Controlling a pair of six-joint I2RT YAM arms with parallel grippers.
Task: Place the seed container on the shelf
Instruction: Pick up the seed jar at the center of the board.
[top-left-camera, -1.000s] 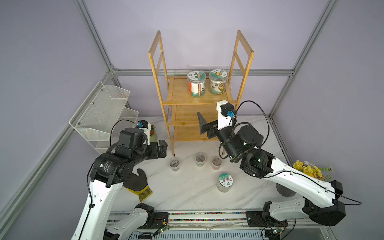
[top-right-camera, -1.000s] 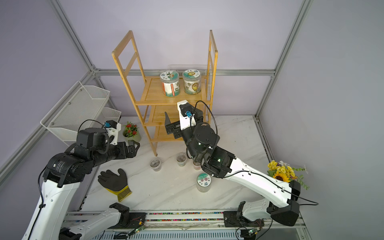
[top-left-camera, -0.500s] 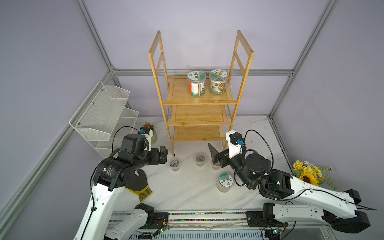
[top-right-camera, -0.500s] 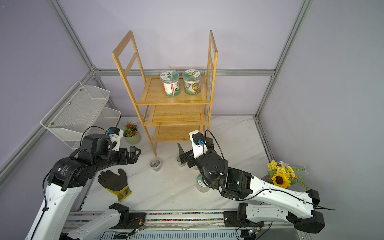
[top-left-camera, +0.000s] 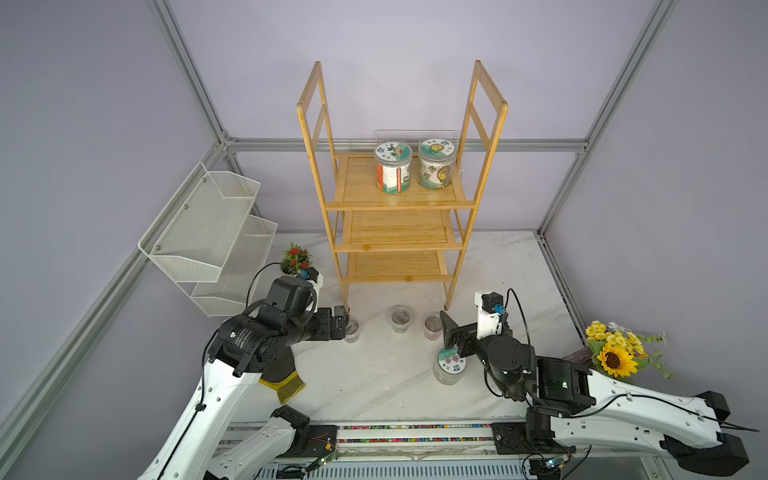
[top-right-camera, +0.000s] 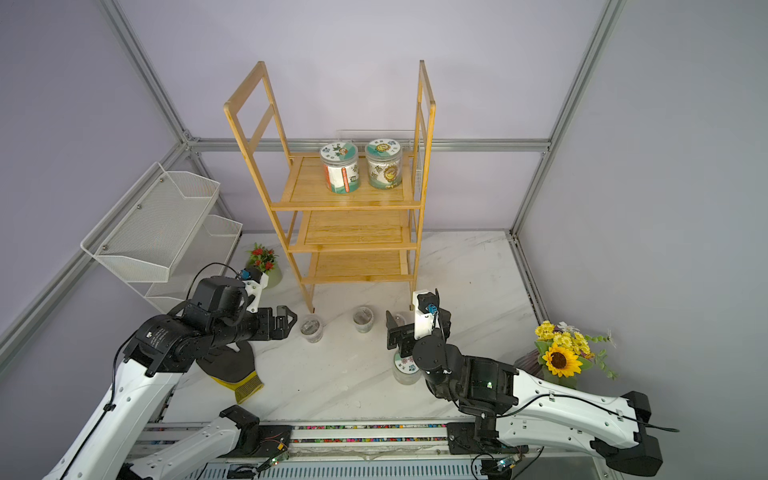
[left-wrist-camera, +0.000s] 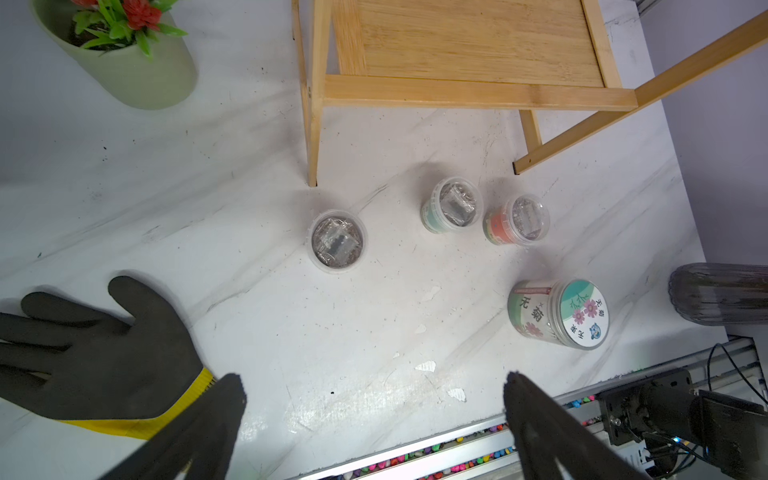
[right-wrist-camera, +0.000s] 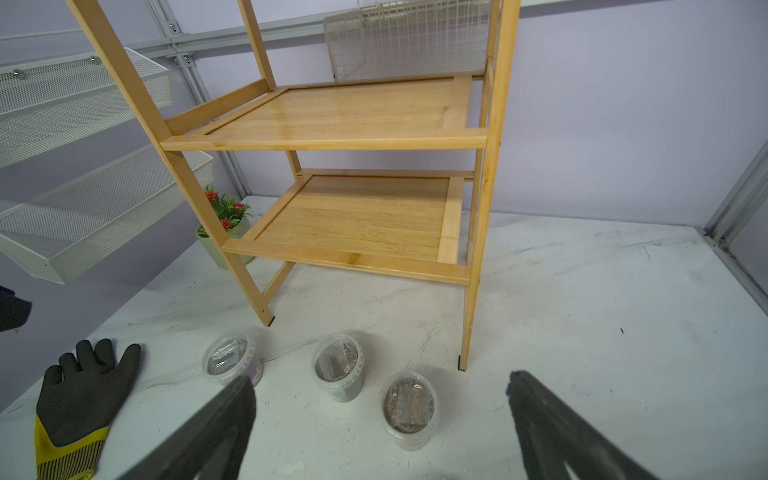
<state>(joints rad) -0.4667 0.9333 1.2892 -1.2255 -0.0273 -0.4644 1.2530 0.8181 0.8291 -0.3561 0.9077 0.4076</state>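
Note:
The seed container (top-left-camera: 451, 365) (top-right-camera: 405, 368) (left-wrist-camera: 559, 313), a clear jar with a flower-printed lid, stands upright on the marble table in front of the shelf (top-left-camera: 357, 183) (top-right-camera: 307, 183) (right-wrist-camera: 353, 112). Two similar jars (top-left-camera: 392, 166) (top-left-camera: 436, 164) stand on the shelf's top tier; the two lower tiers are bare. My right gripper (top-left-camera: 469, 332) (right-wrist-camera: 380, 380) hangs open just above and behind the jar, holding nothing. The right wrist view does not show the jar. My left gripper (top-left-camera: 338, 322) (left-wrist-camera: 372, 377) hovers open and holds nothing, beside the leftmost small tub (top-left-camera: 351, 330).
Three small clear tubs (left-wrist-camera: 336, 241) (left-wrist-camera: 451, 205) (left-wrist-camera: 517, 218) line up before the shelf's front legs. A black-and-yellow glove (top-left-camera: 286, 382) lies at the front left. A white wire basket (top-left-camera: 208, 232) and a red-flower pot (top-left-camera: 296, 259) are at the left, and sunflowers (top-left-camera: 615, 357) at the right.
My right arm has pulled back from the shelf's middle tier and come down over the jar on the table, jaws still open. My left gripper has drifted right toward the leftmost tub.

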